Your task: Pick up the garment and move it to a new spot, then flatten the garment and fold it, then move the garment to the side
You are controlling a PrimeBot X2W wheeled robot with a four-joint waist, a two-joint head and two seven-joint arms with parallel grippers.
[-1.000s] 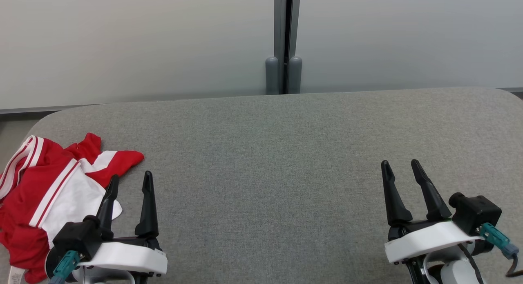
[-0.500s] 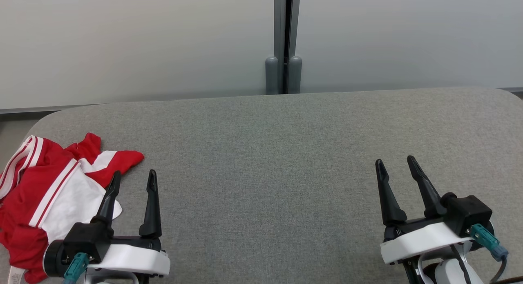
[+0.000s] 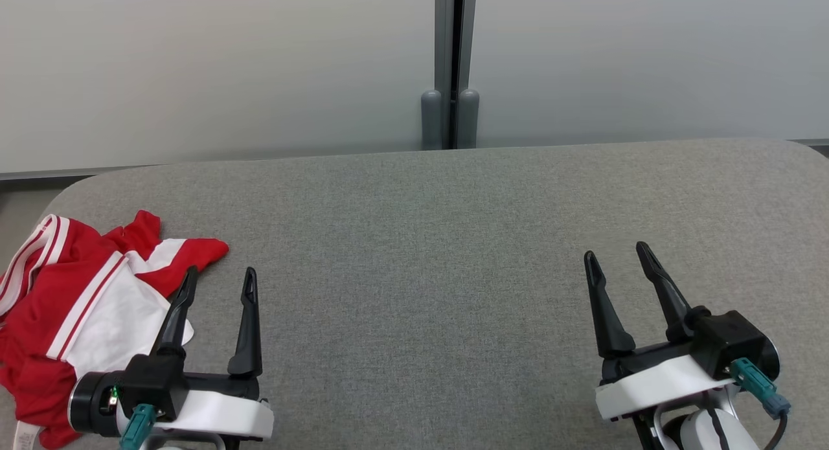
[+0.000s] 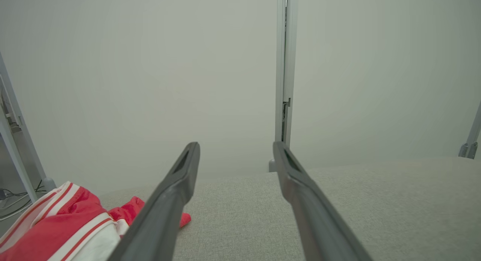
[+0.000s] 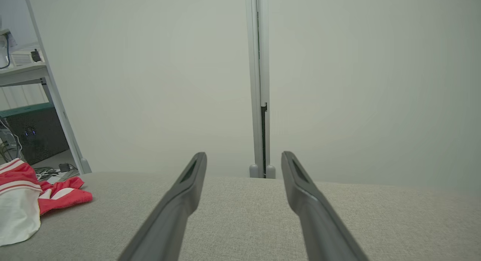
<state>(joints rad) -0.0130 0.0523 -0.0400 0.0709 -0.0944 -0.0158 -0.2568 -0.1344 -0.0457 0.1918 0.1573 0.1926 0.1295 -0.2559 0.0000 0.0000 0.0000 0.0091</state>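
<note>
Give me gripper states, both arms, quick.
Left gripper: open, holding nothing; the red and white garment lies crumpled beside it.
Right gripper: open, holding nothing.

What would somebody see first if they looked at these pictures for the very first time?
The bright red and white piece of clothing jumps out first, lying crumpled at the left end of the grey table. Next come the robot's two black-fingered hands: the left hand is open close by the clothing, and the right hand is open over bare table far off to the right.
</note>
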